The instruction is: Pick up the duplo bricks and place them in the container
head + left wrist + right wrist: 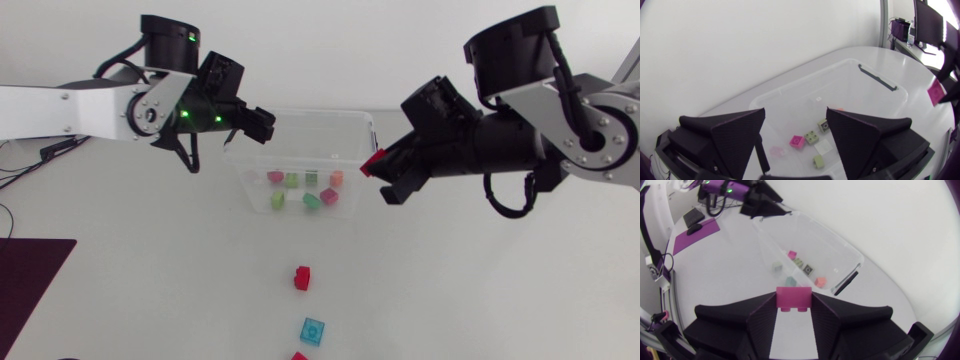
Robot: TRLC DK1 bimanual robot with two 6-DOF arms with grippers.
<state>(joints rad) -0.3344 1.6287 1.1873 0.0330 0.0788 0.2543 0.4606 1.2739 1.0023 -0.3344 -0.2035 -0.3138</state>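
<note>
A clear plastic container [355,128] stands at the table's middle with several small duplo bricks [312,199] on its floor. My left gripper [264,122] hangs open and empty over the container's left rim. In the left wrist view, my left gripper [796,114] has a pink brick [797,142] and green ones lying below its fingers. My right gripper [381,170] hovers at the container's right edge, shut on a magenta brick [372,163]. The right wrist view shows that magenta brick [793,296] pinched between the fingers, with the container [771,240] ahead.
Loose on the table nearer the front lie a red brick [302,277], a cyan brick [314,330] and another red one [299,356] at the edge of view. A dark mat [30,280] lies at the front left.
</note>
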